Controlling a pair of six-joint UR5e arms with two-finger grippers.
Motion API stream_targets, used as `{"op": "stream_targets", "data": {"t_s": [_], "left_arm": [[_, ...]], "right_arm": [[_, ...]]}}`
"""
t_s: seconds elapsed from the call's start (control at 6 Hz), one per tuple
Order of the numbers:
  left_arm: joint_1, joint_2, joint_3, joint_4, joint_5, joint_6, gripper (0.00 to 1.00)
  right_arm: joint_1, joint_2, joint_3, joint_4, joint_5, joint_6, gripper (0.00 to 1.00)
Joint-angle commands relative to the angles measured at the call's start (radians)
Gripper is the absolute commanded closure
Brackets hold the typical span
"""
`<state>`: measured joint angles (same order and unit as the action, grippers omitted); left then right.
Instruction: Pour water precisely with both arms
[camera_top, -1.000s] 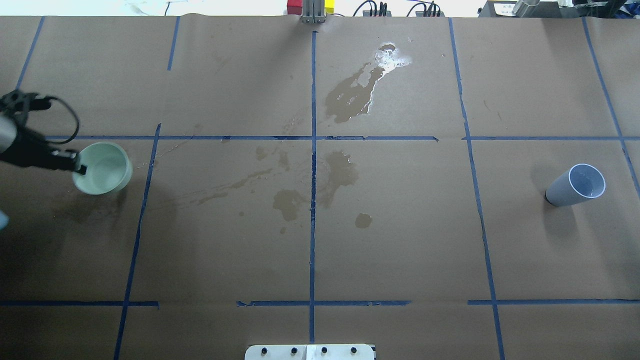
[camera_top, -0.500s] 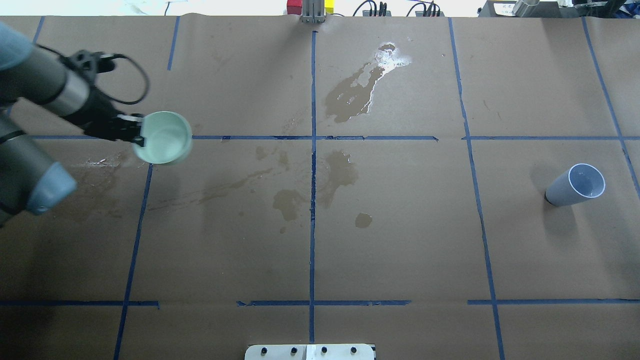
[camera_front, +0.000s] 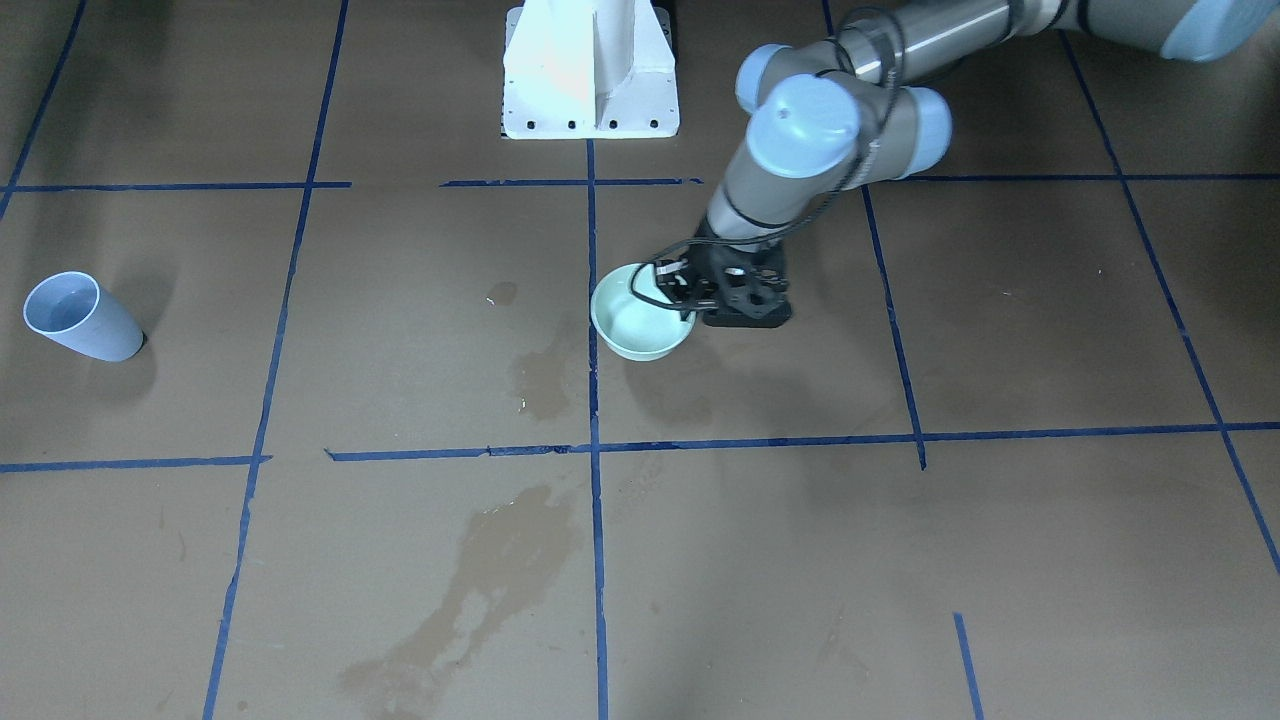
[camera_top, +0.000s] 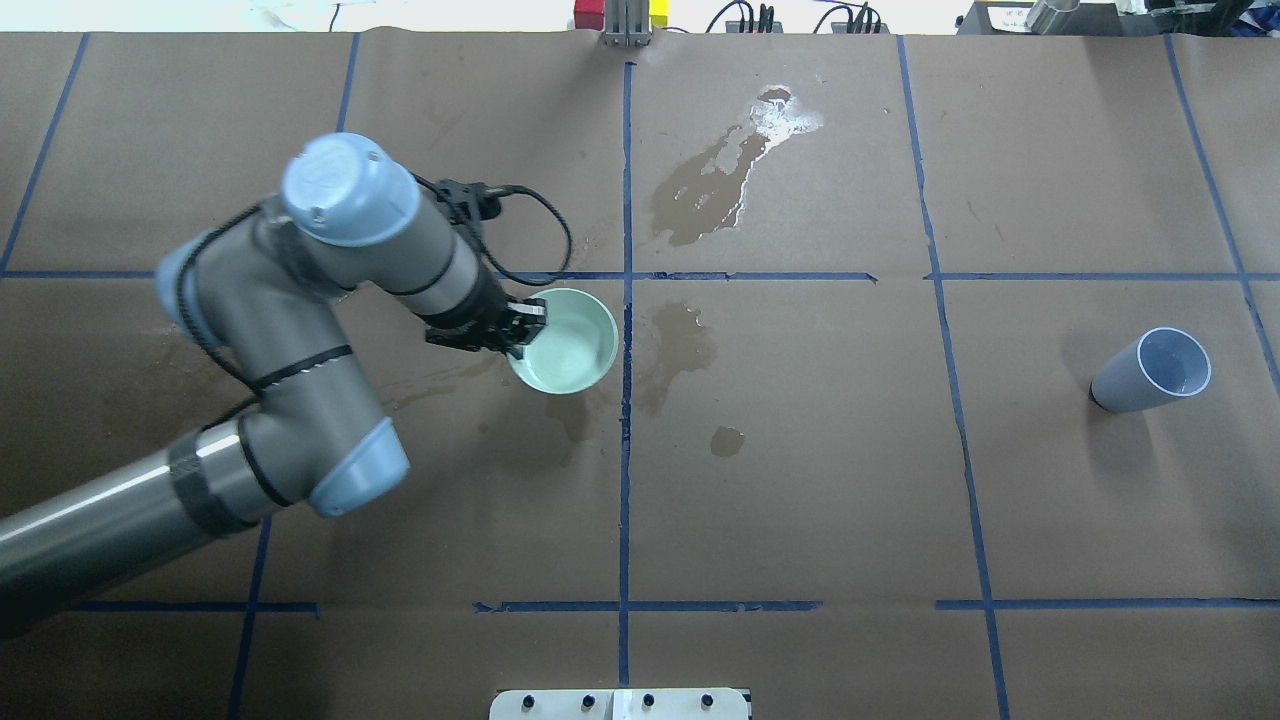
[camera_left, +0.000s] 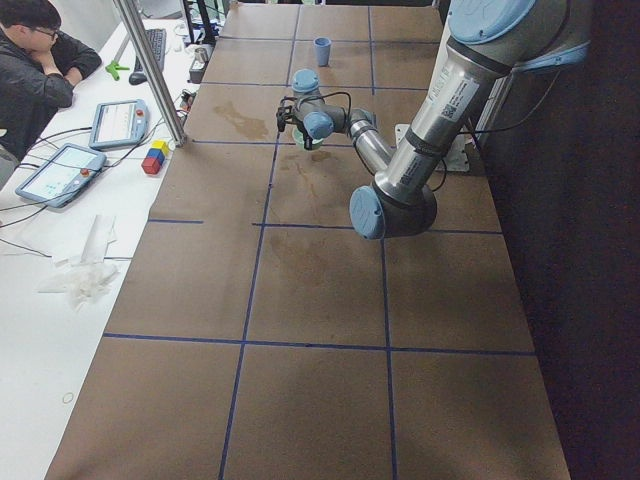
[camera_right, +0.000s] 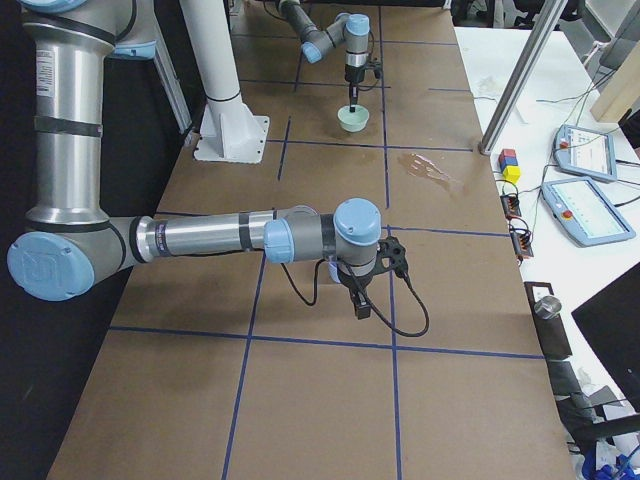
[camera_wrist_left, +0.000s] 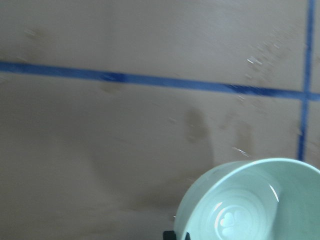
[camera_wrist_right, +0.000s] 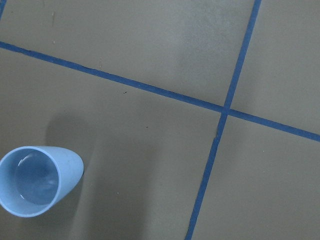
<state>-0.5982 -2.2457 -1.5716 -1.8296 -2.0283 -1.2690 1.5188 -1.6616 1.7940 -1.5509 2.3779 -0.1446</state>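
Observation:
My left gripper (camera_top: 517, 330) is shut on the near rim of a pale green bowl (camera_top: 568, 342), holding it just left of the centre tape line; the bowl (camera_front: 640, 328) is level and open side up. Its glossy inside (camera_wrist_left: 250, 205) shows in the left wrist view. A light blue cup (camera_top: 1152, 371) stands far right, upright, and the water (camera_wrist_right: 31, 178) in it shows as a faint sheen. My right gripper (camera_right: 358, 305) appears only in the exterior right view, hanging above the table away from the cup; I cannot tell whether it is open or shut.
Brown paper with a blue tape grid covers the table. Dark wet stains (camera_top: 700, 195) lie around the centre, with a shiny puddle (camera_top: 785, 112) at the far edge. The white pedestal (camera_front: 590, 75) stands at the robot's side. A person (camera_left: 30, 60) sits at a side table.
The left arm has swung in from the left edge, carrying the bowl rightward to beside the centre line. The blue cup has not moved.

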Motion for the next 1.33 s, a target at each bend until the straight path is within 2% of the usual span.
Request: {"op": "stream_targets", "data": {"t_s": [0.0,0.17,0.33,0.67,0.83,1.0,1.17], "left_arm": [[0.040,-0.061,0.076,-0.019,0.053,-0.004,0.95],[0.050,-0.077,0.156,-0.096,0.056,-0.004,0.91],[0.051,-0.080,0.195,-0.127,0.056,-0.003,0.91],[0.044,-0.080,0.185,-0.123,0.054,0.002,0.00],[0.006,-0.072,0.123,-0.106,0.037,0.002,0.00],[-0.059,-0.043,0.025,-0.008,-0.060,0.005,0.00],[-0.108,0.031,-0.092,0.051,-0.096,0.008,0.00]], "right_arm": [[-0.002,0.008,0.002,0.000,0.007,0.000,0.00],[-0.002,0.008,0.001,0.000,0.007,0.000,0.00],[-0.002,0.008,0.001,0.000,0.009,0.000,0.00],[-0.002,0.008,0.001,0.000,0.012,0.000,0.00],[-0.005,0.008,0.001,0.000,0.011,0.000,0.00],[-0.015,0.011,0.011,0.000,0.012,0.006,0.00],[-0.017,0.013,0.040,0.000,0.024,0.073,0.00]]}}
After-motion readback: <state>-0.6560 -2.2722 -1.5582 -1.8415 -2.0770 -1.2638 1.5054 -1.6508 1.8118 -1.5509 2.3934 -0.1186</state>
